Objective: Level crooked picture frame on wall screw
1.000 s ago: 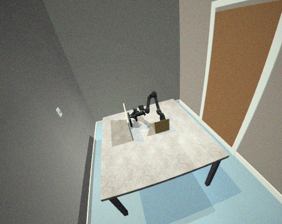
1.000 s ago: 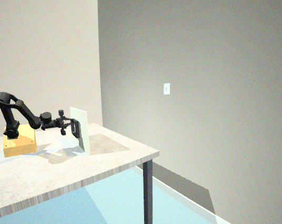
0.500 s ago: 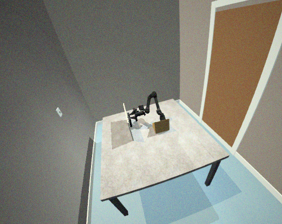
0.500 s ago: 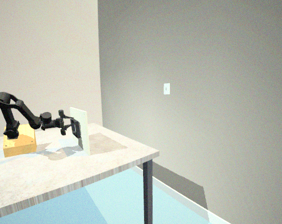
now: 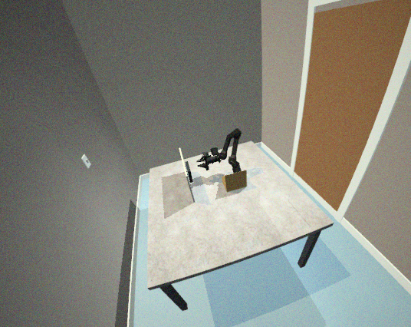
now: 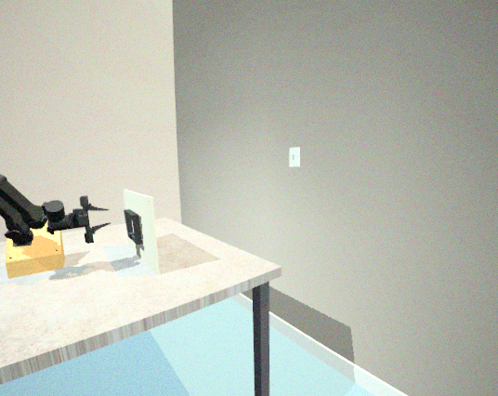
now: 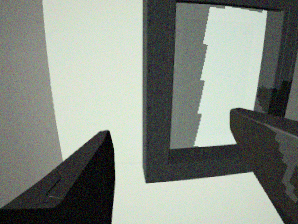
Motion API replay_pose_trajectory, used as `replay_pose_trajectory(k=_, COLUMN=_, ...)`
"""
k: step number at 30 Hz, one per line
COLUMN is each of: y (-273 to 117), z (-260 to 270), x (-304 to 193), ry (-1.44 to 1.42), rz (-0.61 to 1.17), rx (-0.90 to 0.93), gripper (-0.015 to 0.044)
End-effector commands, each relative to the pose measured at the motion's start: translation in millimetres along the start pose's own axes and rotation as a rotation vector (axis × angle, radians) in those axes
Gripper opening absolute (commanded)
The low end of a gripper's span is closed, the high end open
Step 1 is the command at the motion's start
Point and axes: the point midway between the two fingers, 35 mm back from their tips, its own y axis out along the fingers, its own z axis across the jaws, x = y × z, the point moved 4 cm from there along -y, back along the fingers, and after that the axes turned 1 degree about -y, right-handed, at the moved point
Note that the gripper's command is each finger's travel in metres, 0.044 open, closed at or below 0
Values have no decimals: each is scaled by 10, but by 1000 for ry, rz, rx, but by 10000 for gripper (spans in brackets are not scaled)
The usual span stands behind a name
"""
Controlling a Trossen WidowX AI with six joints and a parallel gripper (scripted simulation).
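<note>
The dark picture frame [image 5: 189, 173] [image 6: 138, 229] [image 7: 158, 100] hangs against the upright white panel [image 5: 182, 158] [image 6: 148, 214] [image 7: 95, 75]. In the wrist view its left bar looks nearly upright, and its bottom bar rises slightly to the right; with the slanted view I cannot tell whether it is exactly level. The screw and notched strip are hidden. My gripper [image 5: 198, 163] [image 6: 109, 217] [image 7: 172, 129] is open and empty, a short way in front of the frame. In the wrist view its left finger is left of the frame and its right finger overlaps the lower right of the frame.
The panel stands on the table [image 5: 218, 238] [image 6: 55, 316]. The arm's yellow-brown base block [image 5: 236, 182] [image 6: 36, 262] is on the arm's side of the panel. A light switch [image 5: 86, 161] [image 6: 294, 157] is on the room wall behind the panel.
</note>
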Motion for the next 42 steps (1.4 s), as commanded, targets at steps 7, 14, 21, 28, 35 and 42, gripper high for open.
replay_pose_trajectory(k=7, y=-103, z=205, x=-61, ry=-46, rz=6, rx=-2, gripper=260)
replay_pose_trajectory(k=14, y=-315, z=548, x=-167, ry=-122, rz=13, rx=-4, gripper=260)
replay_pose_trajectory(k=21, y=-355, z=591, x=-185, ry=-132, rz=14, rx=-1, gripper=260)
replay_pose_trajectory(k=28, y=-374, z=602, x=-193, ry=-138, rz=14, rx=-5, gripper=260)
replay_pose_trajectory(k=35, y=-374, z=602, x=-193, ry=-138, rz=14, rx=-5, gripper=260)
replay_pose_trajectory(k=42, y=-374, z=602, x=-193, ry=-138, rz=14, rx=-5, gripper=260)
